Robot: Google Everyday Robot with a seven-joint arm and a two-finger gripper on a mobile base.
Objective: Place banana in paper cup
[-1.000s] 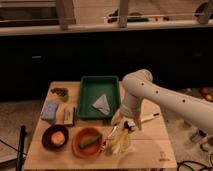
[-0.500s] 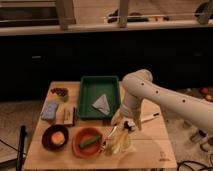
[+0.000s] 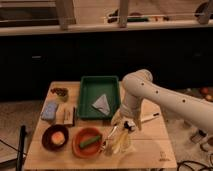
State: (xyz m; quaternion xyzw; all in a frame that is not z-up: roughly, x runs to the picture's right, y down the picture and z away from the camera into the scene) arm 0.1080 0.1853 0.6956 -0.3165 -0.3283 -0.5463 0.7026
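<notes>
My gripper hangs at the end of the white arm, above the front middle of the wooden table, just in front of the green tray. Directly below it lies the pale yellow banana, slightly curved and pointing toward the table's front edge. The pale paper cup appears to sit at the banana's left end, next to the orange bowl; its outline blends with the banana. I cannot tell whether the gripper touches the banana.
An orange bowl holds a green stick-shaped vegetable. A dark bowl stands left of it. A green tray holds a grey cloth. A blue sponge, a small box, a container of dark bits and a white pen lie around.
</notes>
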